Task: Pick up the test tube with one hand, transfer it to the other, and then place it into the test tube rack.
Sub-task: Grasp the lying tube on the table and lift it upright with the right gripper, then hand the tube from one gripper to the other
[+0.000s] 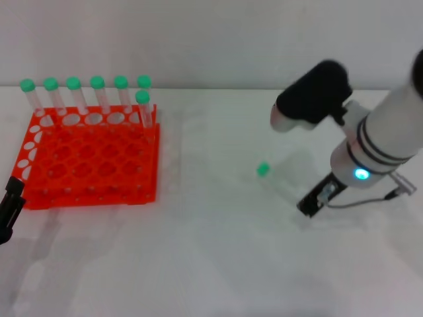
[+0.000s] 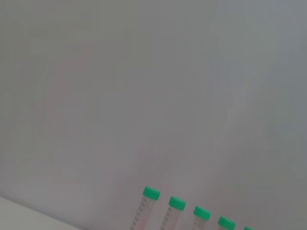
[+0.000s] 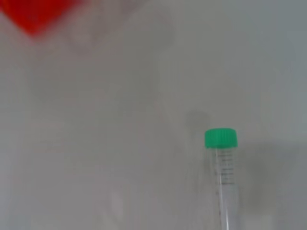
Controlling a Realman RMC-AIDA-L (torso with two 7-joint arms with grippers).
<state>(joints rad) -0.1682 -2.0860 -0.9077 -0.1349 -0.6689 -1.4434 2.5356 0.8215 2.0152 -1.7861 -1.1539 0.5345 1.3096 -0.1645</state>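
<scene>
A loose test tube [image 1: 264, 170] with a green cap lies on the white table, right of the middle. It also shows in the right wrist view [image 3: 223, 172]. The orange-red test tube rack [image 1: 86, 165] stands at the left, and a corner of it shows in the right wrist view [image 3: 38, 12]. My right hand [image 1: 310, 99] hangs above the table, right of and in front of the loose tube's cap, its jaws stopped on something, most likely the tube. My left hand [image 1: 9, 210] shows only as a black tip at the left edge, beside the rack's front corner.
Several green-capped tubes [image 1: 96, 96] stand upright in the rack's back rows. Their tops also show in the left wrist view [image 2: 176, 203]. A grey wall runs behind the table. The right arm's ring light [image 1: 361, 174] glows above a black wrist mount.
</scene>
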